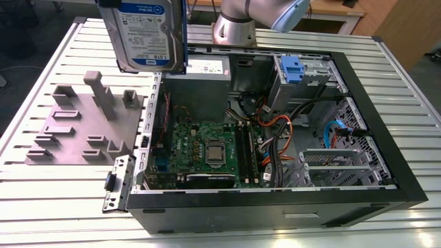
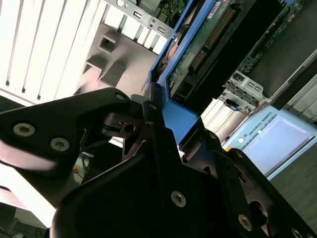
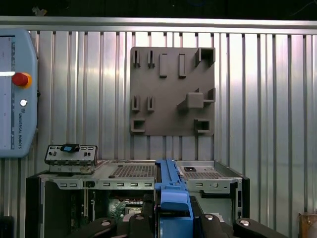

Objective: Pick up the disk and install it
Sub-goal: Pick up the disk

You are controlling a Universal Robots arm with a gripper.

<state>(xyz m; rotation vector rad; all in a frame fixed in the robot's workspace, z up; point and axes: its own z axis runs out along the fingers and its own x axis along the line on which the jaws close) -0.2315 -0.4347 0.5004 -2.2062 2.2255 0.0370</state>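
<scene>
Bright glare streaks the ribbed table [image 1: 55, 199]; the computer case [image 1: 276, 213] lies shadowed.

Exterior view: raised, mid-distance, angled down on the open computer case [image 1: 227, 209] and grey tray [image 1: 69, 124]. First wrist view: above the gripper [image 3: 171, 220], facing straight down beyond it. Second wrist view: close behind the gripper, oblique along the clamped disk [image 2: 195, 54]. All three share case and tray.

The disk [image 1: 141, 31] carries a white-and-blue label with barcodes, rows of fine print too small to make out, and one bolder line near its lower edge. A small white sticker [image 1: 206, 66] with dark print sits on the grey box [image 1: 200, 93]. The pendant [image 3: 15, 99] bears one line of lettering below its red button [image 3: 20, 79].
</scene>
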